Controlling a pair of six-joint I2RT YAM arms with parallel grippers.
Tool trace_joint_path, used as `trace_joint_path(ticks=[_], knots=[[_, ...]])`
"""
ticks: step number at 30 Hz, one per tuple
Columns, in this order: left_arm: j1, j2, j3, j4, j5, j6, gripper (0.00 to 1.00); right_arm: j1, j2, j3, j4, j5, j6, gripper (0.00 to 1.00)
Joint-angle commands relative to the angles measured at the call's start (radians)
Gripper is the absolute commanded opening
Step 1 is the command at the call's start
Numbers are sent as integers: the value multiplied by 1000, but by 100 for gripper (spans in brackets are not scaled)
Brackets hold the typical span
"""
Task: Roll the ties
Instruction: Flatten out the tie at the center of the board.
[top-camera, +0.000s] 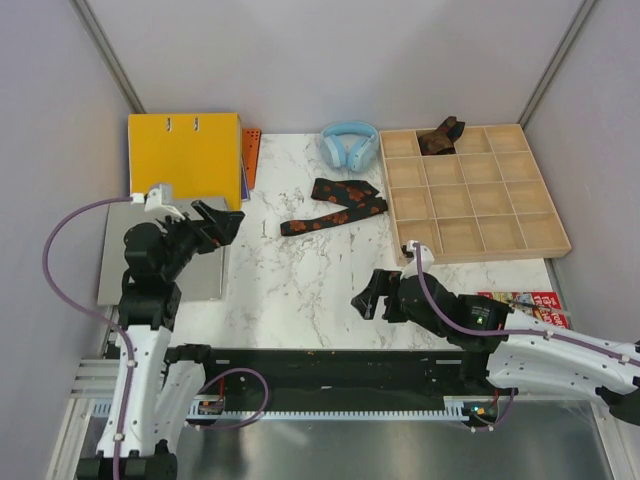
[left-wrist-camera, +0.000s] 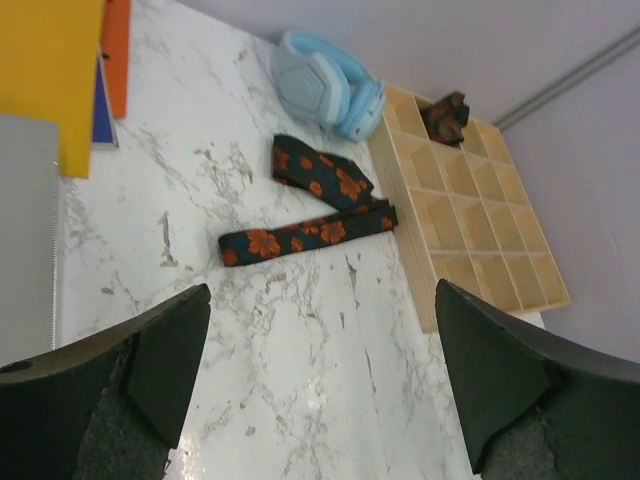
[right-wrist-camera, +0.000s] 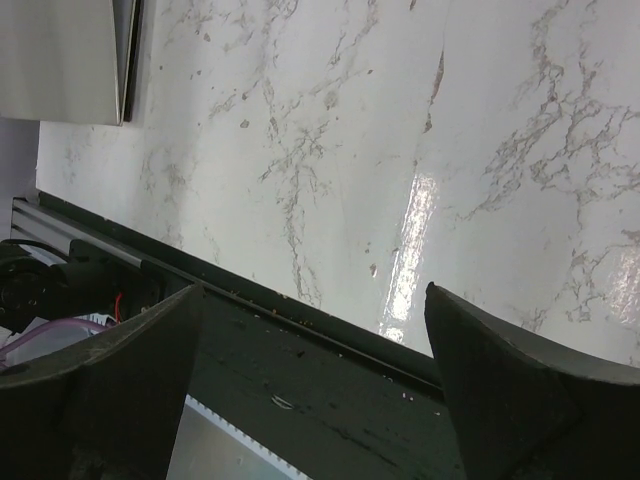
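I'd say I'm roughly halfway. The brown tie (top-camera: 440, 137) sits bundled in a back-row cell of the tray (top-camera: 490, 255), so I'm calling that one done. The patterned tie (top-camera: 335, 205) lies unrolled in a loose V on the tabletop (top-camera: 290, 280), just left of the tray. The left hand (top-camera: 222, 222) and right hand (top-camera: 368, 295) are both spread wide and empty, well apart from it. That one's left to roll.

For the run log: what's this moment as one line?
left pincer open, empty | right pincer open, empty | black orange-flowered fabric tie unrolled | dark brown tie in wooden grid tray
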Motion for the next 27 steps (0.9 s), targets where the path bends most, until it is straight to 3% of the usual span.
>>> trace_joint_path(ticks=[1,3,5,10,15,21,27], knots=[[3,-20,72,-183,-177,-56,100,5,-22,13,-24,-1,27,98],[1,41,81,-188,-41,-39,100,5,-30,11,-27,-7,37,98],[-2,84,91,-196,28,-38,93,5,-36,8,-31,-8,49,98],[-8,129,74,-196,53,-18,83,7,-54,-10,-39,-22,60,98],[-80,150,62,-171,27,-12,81,7,-57,-15,-40,-24,63,98],[-128,274,19,-70,-3,-70,66,8,-39,-25,-21,-40,61,98],[-177,383,-40,92,-60,-134,60,8,-45,-42,-10,-42,56,98]])
